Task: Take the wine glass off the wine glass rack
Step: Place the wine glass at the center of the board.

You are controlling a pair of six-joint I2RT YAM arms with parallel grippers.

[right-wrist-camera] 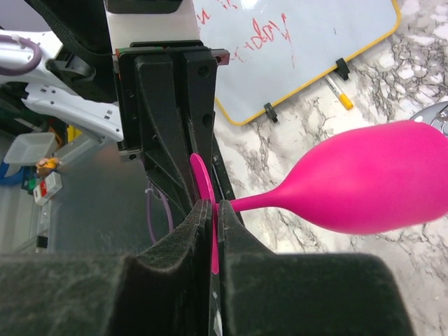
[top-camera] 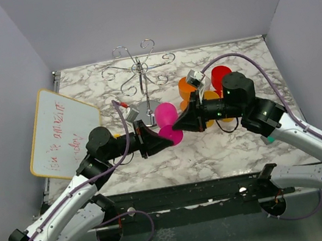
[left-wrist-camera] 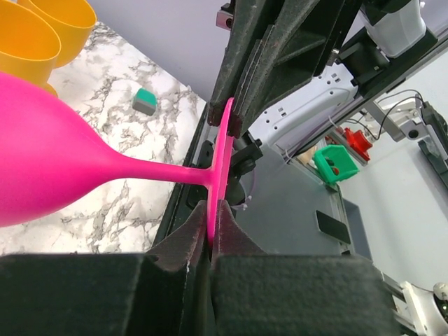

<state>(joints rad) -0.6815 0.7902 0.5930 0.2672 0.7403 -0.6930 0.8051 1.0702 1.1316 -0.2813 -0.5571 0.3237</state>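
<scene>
Two grippers held one pink wine glass [left-wrist-camera: 49,161] | left gripper [left-wrist-camera: 210,218] squeezed its flat foot | right gripper [right-wrist-camera: 213,210] squeezed it too | wine glass rack [top-camera: 139,68] stood just behind

The glass [top-camera: 165,115] was smooth, matt pink plastic. The rack [top-camera: 138,68] was shiny chromed wire. The bench [top-camera: 215,148] had a marble-patterned, faintly glossy top. The left end effector [top-camera: 150,139] and right end effector [top-camera: 181,122] had matt black, finely grained fingers.
</scene>
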